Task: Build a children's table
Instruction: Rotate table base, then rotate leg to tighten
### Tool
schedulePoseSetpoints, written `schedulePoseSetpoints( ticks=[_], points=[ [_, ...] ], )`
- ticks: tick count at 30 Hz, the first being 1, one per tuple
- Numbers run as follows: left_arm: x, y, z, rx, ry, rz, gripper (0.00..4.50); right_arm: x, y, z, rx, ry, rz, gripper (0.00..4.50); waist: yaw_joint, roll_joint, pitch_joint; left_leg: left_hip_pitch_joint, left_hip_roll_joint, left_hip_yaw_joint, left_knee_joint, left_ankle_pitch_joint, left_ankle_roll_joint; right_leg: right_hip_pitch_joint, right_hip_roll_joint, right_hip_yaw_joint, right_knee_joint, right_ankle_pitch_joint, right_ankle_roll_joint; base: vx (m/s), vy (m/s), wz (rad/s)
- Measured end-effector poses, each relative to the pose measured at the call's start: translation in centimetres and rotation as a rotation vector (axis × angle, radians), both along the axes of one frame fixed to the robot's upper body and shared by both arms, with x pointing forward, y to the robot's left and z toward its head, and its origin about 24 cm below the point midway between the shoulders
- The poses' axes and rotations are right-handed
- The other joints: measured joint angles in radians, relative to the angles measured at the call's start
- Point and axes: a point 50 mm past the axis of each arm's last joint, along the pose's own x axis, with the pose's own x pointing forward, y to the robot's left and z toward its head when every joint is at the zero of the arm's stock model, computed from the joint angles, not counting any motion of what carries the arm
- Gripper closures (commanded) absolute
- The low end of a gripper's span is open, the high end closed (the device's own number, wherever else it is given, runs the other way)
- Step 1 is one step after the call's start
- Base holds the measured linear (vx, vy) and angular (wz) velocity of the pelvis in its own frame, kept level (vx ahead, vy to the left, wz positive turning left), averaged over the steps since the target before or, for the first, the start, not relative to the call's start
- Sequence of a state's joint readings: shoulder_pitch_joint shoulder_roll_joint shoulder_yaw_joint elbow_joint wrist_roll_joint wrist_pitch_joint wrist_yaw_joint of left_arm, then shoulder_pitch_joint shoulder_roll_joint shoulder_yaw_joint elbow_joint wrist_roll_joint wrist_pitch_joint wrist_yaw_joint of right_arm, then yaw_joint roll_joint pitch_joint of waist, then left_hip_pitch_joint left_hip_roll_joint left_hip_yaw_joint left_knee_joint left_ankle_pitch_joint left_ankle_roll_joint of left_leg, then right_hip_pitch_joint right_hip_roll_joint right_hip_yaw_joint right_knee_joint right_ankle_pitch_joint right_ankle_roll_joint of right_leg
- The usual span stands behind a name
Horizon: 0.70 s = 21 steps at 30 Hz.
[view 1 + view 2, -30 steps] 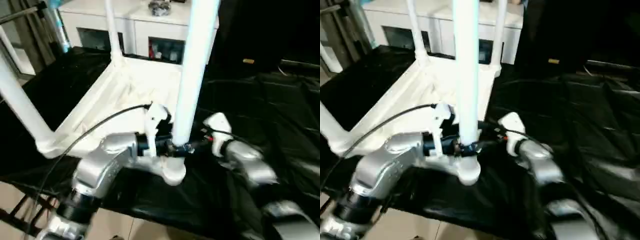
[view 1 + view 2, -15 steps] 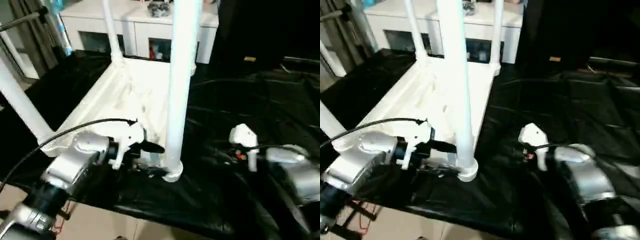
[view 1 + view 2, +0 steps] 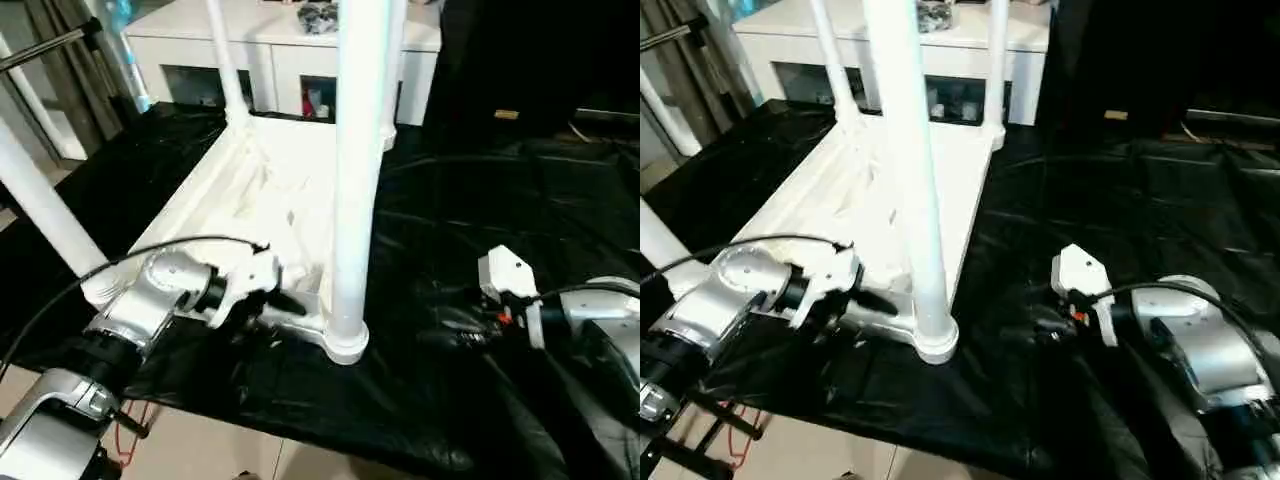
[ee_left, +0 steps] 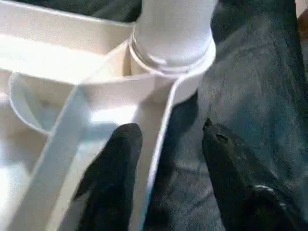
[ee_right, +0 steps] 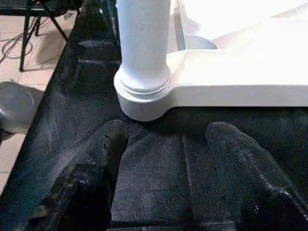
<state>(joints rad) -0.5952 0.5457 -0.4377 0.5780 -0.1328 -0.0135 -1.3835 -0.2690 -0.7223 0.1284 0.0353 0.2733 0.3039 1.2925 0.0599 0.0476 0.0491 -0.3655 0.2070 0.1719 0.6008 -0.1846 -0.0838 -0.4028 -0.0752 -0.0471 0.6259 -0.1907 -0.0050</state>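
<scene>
Left wrist view, left gripper (image 4: 166, 144) astride tabletop (image 4: 57, 72) rim

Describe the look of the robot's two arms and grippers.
Both forearms are rounded silver metal with black joint bands. The left gripper and right gripper each have two matte black, blunt fingers behind a white housing. A black cable loops over the left arm.

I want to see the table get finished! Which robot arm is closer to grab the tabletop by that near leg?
Left, probably. The left gripper has its fingers on either side of the tabletop's edge, beside the near leg. The right gripper hovers open over the black cloth, apart from the table.
</scene>
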Motion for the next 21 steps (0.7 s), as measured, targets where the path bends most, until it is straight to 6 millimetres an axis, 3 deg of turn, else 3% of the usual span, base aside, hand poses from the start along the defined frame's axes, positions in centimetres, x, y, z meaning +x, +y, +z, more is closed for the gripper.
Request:
schedulePoseSetpoints(
  ticks=[19, 21],
  points=[
    [0.9, 0.5, -0.9, 0.049, 0.012, 0.006, 4.11, -0.3, 1.4, 0.1, 0.006, 0.004, 0.031, 1.49, -0.002, 0.002, -0.001, 0.0, 0.0, -0.001, -0.001, 0.0, 0.0, 0.0, 0.0, 0.0, -0.001, 0.0, 0.0, 0.0, 0.0, 0.0],
    [0.8, 0.4, -0.9, 0.05, 0.055, -0.008, 4.19, -0.4, 1.6, -0.1, 0.016, 0.023, 0.028, 1.16, -0.002, 0.001, 0.0, 0.0, 0.0, 0.0, -0.003, 0.0, 0.0, 0.0, 0.0, 0.001, -0.002, 0.0, 0.0, 0.0, 0.0, 0.0]
  ],
)
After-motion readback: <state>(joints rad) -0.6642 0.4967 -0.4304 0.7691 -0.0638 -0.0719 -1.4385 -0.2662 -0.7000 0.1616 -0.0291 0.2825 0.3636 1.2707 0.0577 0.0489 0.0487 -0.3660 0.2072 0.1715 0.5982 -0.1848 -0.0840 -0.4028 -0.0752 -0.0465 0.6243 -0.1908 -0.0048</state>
